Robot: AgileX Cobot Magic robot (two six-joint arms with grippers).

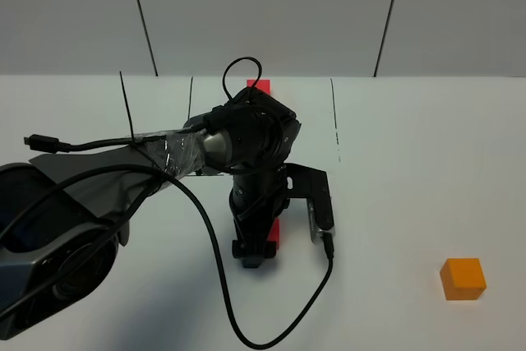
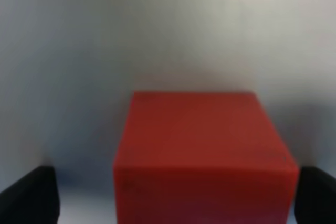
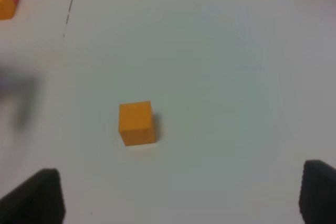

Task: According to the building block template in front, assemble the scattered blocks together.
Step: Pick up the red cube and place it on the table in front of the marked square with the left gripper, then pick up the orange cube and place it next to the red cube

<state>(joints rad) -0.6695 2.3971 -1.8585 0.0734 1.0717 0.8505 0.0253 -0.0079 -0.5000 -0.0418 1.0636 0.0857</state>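
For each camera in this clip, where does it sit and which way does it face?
Exterior high: above the table, looking down; left arm and left tool show, at the red cube.
Left wrist: on that arm, facing the red cube close up; fingertips at the edges.
Right wrist: arm-mounted, looking down at the orange cube; right tool tips show.
Shared: exterior and right wrist both see the orange cube.
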